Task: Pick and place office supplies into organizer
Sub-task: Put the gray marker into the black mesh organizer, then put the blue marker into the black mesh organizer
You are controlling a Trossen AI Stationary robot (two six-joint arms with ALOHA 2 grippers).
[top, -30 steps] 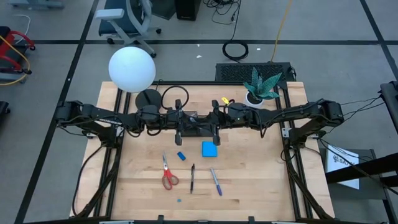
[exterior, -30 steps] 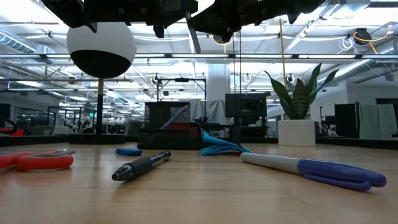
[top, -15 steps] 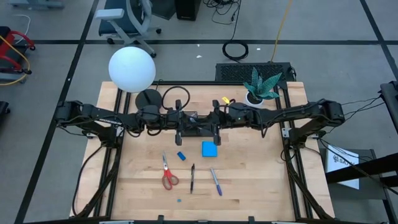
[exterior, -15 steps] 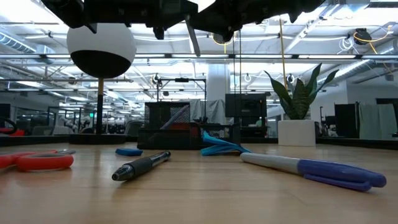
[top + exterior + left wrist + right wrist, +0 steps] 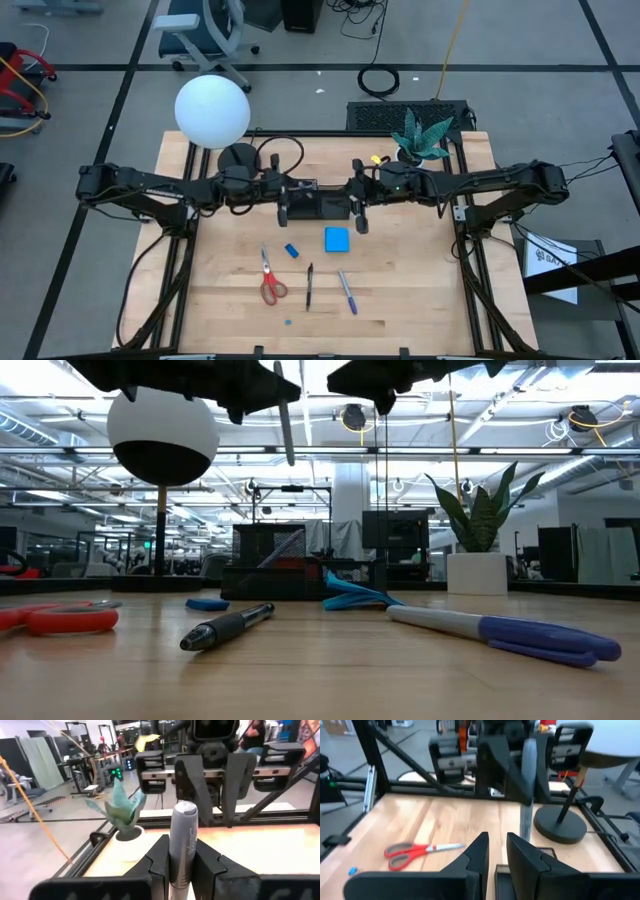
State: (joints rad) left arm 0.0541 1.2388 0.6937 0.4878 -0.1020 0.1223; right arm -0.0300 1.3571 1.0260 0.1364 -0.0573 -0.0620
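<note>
Desk-centre, toward the back edge: my left claw (image 5: 181, 865) now pinches a grey pen (image 5: 181, 840) beside the organizer (image 5: 318, 204), handed off; my right claw (image 5: 496, 851) has backed away, spread empty.

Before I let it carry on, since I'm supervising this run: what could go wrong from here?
The left tool holds the thin greyish pen with much of it sticking out, so the pen might swivel or slip. The small black rectangular organizer sits in the narrow gap between both tools, so lowering the pen could clip the empty, open right tool.
</note>
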